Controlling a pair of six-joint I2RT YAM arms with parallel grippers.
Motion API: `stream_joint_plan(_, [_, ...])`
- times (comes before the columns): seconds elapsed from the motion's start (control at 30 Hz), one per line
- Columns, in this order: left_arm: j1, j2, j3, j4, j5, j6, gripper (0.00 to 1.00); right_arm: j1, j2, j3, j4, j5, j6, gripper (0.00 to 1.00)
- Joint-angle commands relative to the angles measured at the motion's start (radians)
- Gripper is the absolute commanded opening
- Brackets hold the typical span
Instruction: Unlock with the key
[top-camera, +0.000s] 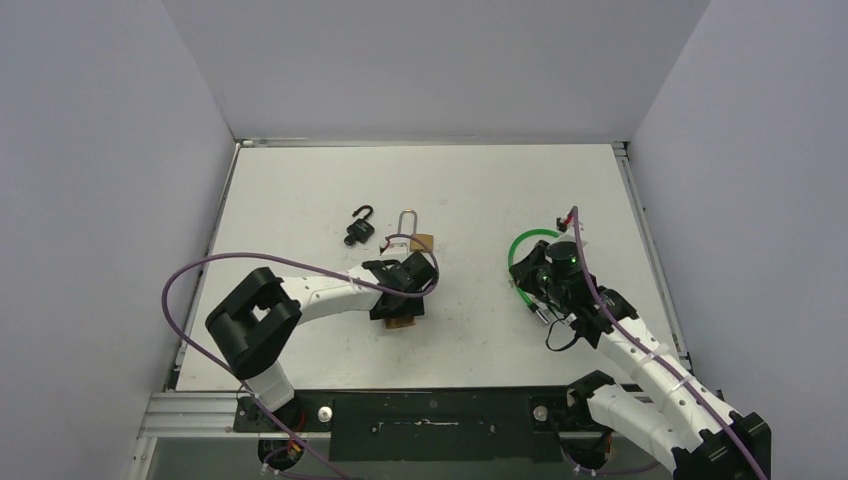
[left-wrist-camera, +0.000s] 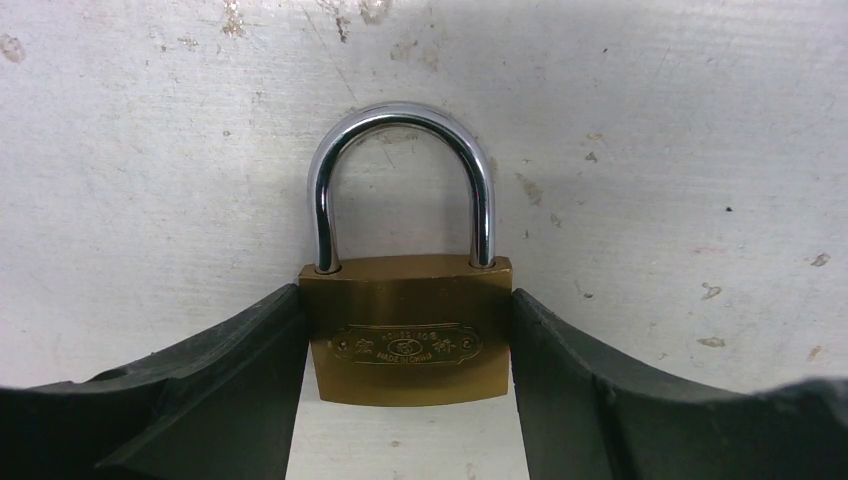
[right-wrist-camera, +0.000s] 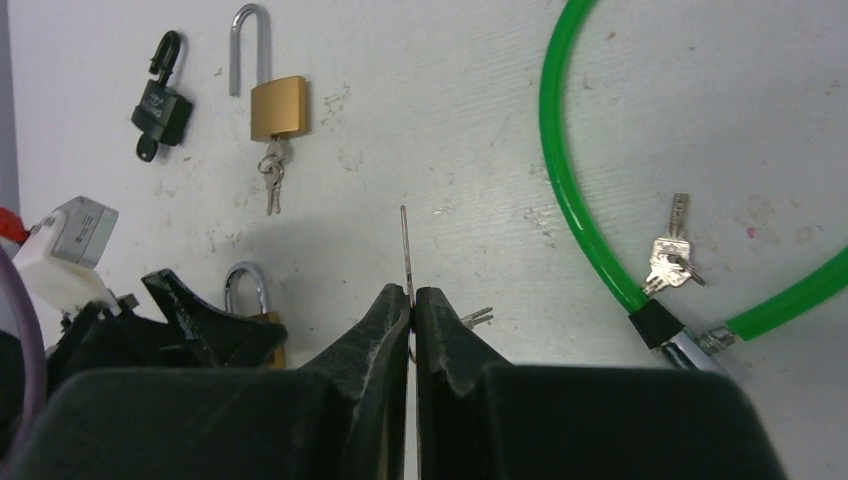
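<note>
Far left on the table (top-camera: 300, 190), a black padlock (right-wrist-camera: 160, 100) lies with its shackle swung open. Just beside it is a long-shackle brass padlock (right-wrist-camera: 275, 100), also open, with a bunch of keys (right-wrist-camera: 272, 172) hanging from its base. Those 2 look dealt with, I'd say.

Next, the left gripper (left-wrist-camera: 407, 300): its 2 fingers (left-wrist-camera: 230, 380) press against both flanks of the closed brass padlock (left-wrist-camera: 405, 345). It lies flat on the table, shackle seated in the body. That squeeze reads as a brace, so the lock won't skid or twist when a key pushes in. Its keyhole shows in no view.

Across to the right gripper (right-wrist-camera: 412, 295): jaws pinched tight on the key (right-wrist-camera: 404, 245), the thin blade poking out past the tips, edge-on to the wrist camera. Holding it that way leaves the blade free to enter. The key hangs well apart from the braced padlock, off to its right.

Further right, the green cable lock (right-wrist-camera: 580, 180) curls on the table, spare keys (right-wrist-camera: 668, 262) beside it.

Insertion is not yet begun, and lining blade to keyway looks like the fiddly bit.
</note>
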Motion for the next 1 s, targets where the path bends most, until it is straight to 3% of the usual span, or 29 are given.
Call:
stream_joint_plan(0.0, [0.067,-0.057,0.038,0.046,0.092,-0.031,0.38,-0.005,0.016,0.0,0.16,-0.183,-0.087,0.0])
stream_joint_plan(0.17, [0.161,-0.164,0.1,0.115,0.194,-0.058,0.37,0.015,0.08,0.032,0.346,-0.463,-0.114,0.0])
stream_joint_plan(0.3, [0.235,-0.244,0.1,0.192,0.281,-0.126,0.36,0.083,0.14,0.072,0.386,-0.528,-0.173,0.0])
stream_joint_plan(0.5, [0.324,-0.34,0.06,0.332,0.367,-0.255,0.32,0.238,0.265,0.163,0.377,-0.475,-0.247,0.0])
stream_joint_plan(0.97, [0.37,-0.42,-0.005,0.44,0.462,-0.393,0.32,0.315,0.405,0.289,0.366,-0.368,-0.238,0.0])
